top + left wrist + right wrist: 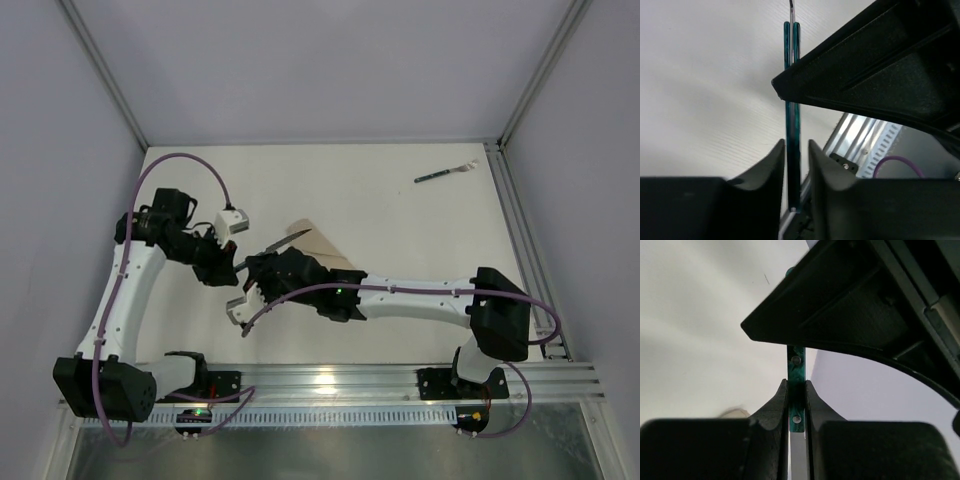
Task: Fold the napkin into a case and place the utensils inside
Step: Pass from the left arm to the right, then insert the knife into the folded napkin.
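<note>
A knife with a dark green handle hangs above the table left of centre, and only my right gripper holds it. My left gripper is slightly open around the handle's end, which stands between its fingers. My right gripper is shut on the riveted handle where it meets the blade. The beige napkin, folded to a narrow wedge, lies just behind the right gripper, partly hidden by it. The fork lies alone at the far right of the table.
The two gripper bodies sit almost against each other over the table's left half. A metal rail runs along the near edge, with both arm bases on it. Enclosure frame posts border the table at the back corners.
</note>
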### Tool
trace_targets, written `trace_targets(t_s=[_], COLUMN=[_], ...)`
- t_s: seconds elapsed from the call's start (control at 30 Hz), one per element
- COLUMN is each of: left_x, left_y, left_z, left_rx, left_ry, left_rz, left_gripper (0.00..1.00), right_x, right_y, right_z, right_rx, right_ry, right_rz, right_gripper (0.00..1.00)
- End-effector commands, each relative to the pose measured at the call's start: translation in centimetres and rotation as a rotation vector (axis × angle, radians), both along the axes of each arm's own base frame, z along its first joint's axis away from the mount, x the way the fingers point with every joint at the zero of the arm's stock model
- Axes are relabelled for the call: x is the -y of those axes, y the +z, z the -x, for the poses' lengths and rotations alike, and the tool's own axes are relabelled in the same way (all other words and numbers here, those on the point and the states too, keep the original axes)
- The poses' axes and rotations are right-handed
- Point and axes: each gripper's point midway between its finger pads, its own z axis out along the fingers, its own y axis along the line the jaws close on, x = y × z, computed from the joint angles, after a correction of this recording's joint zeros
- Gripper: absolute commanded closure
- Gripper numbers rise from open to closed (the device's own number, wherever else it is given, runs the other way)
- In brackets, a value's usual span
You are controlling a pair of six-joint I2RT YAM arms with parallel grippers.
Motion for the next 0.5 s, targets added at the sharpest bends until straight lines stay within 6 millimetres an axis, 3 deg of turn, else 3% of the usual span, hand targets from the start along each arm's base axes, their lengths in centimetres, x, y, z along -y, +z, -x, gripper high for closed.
trace_targets(t_s=[0.0,0.1,0.13,0.3,0.37,0.47], left_x=[1.0,1.5,1.5,2.0,1.9,1.1], left_y=[1.8,2.9,3.3,6.9,7.8,7.5], left_z=[2.2,0.1,-0.5,-5.2,-6.7,-8.8], left_rx=[-0.054,0.012,0.034,0.190,0.233,0.254], left_ry=[-0.013,0.053,0.076,0.227,0.286,0.372], left_rz=[0.069,0.096,0.103,0.174,0.188,0.160], left_gripper=[0.67,0.41,0.38,0.30,0.26,0.25], right_x=[1.0,2.6,3.6,8.3,11.3,13.8], right_y=[3.0,0.5,-1.5,-6.9,-10.0,-11.2], right_z=[-0.9,-0.4,-0.1,0.0,0.3,-0.4], right_rx=[-0.159,-0.325,-0.399,-0.616,-0.719,-0.824], right_ry=[-0.136,-0.232,-0.275,-0.473,-0.575,-0.704], right_rz=[-0.127,-0.101,-0.077,-0.022,0.020,-0.013], right_gripper=[0.96,0.96,0.96,0.96,0.96,0.96])
